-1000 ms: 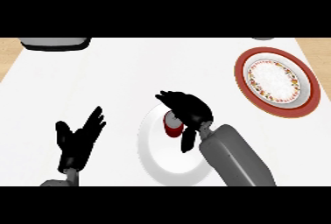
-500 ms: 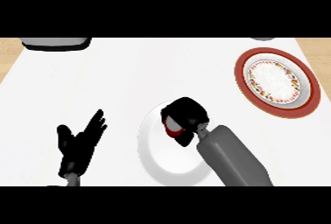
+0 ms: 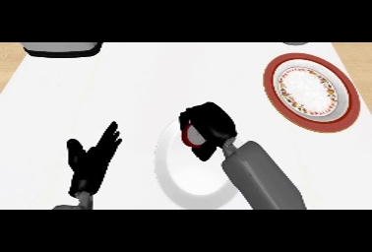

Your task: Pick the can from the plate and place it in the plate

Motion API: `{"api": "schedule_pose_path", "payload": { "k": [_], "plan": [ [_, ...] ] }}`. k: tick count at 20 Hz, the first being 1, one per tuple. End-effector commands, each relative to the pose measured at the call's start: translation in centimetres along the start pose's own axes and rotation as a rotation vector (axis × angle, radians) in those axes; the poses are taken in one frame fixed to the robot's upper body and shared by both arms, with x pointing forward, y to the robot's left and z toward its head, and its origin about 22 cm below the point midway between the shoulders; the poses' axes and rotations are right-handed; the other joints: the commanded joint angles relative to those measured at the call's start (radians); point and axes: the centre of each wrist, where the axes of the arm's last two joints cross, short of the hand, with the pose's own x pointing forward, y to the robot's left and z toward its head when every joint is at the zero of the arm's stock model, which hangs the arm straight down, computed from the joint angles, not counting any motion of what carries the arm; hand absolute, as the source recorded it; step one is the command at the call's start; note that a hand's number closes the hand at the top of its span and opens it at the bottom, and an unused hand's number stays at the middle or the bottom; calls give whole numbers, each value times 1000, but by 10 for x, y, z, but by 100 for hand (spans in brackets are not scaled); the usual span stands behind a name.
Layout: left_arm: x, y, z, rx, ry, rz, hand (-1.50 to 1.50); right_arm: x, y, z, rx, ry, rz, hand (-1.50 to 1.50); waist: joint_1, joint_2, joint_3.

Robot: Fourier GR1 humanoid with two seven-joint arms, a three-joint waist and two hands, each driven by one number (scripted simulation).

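Grasping step: right hand [image 3: 210, 125] curled round red can [image 3: 190, 136] on white plate [image 3: 181, 172]. Next: lift, carry far right to red-rimmed plate [image 3: 347, 96]. Left hand [image 3: 91, 160] open, resting near left.

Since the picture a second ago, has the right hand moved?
Yes. The right hand has curled round the can on the white plate, with little travel against the red-rimmed plate.

The red can [image 3: 190, 135] sits mostly hidden inside the curled black fingers [image 3: 210, 123], only a red sliver with a pale end showing at their left. Beneath the fingers lies the plain white plate [image 3: 181, 172]; well right of them rests a red-rimmed patterned plate [image 3: 349, 96].
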Motion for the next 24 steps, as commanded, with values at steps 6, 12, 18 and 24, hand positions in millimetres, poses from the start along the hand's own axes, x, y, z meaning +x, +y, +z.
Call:
{"api": "schedule_pose_path", "payload": {
  "k": [6, 12, 18, 24],
  "plan": [
    [-3, 2, 4, 13, 21, 11, 0, 11, 4, 32, -535, 445, -121, 150, -22, -12, -1],
    [-5, -10, 6, 16, 22, -3, 0, 43, -4, 48, -786, 556, -193, 150, -12, -6, -1],
    [4, -8, -2, -9, 14, -9, 0, 30, -28, 64, -936, 661, -297, 150, -8, 1, -1],
    [-1, 7, 7, -1, 7, -18, 0, -42, -33, 80, -1146, 675, -386, 150, 1, 4, 0]
  ]
}}
